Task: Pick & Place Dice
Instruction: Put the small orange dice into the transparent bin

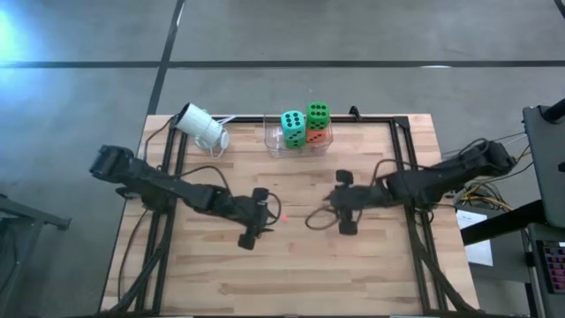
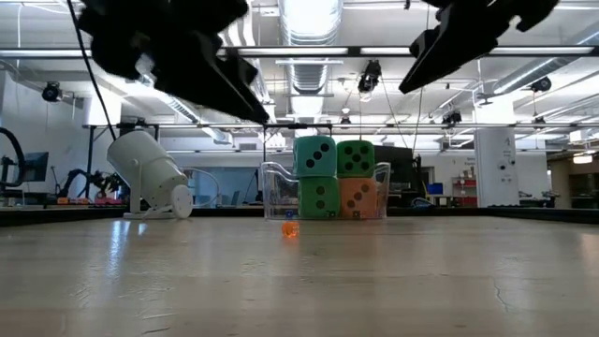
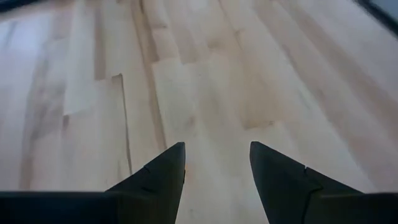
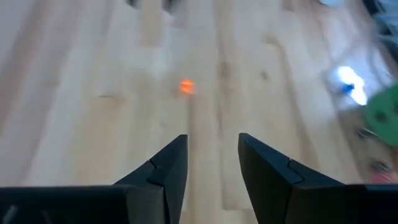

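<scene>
Four fist-sized soft dice sit stacked two on two in a clear plastic container at the far edge of the wooden bench. In the low view the teal die rests on a green die, and beside them a second green die rests on the orange-red die. From above only the top pair shows fully, teal die to the left and green die to the right, with a strip of orange-red below.

A tiny orange die lies alone on the bare wood near the middle of the bench, well apart from the container. The low view shows it in front of the stack, and the right wrist view shows it ahead of that arm's fingers.

The left gripper hovers just to the left of the tiny die, its fingers spread apart over empty planks. The right gripper hovers to the die's right, facing it, fingers also parted and holding nothing.

A white lamp stands tilted on its mount at the far left of the bench, near the container.
</scene>
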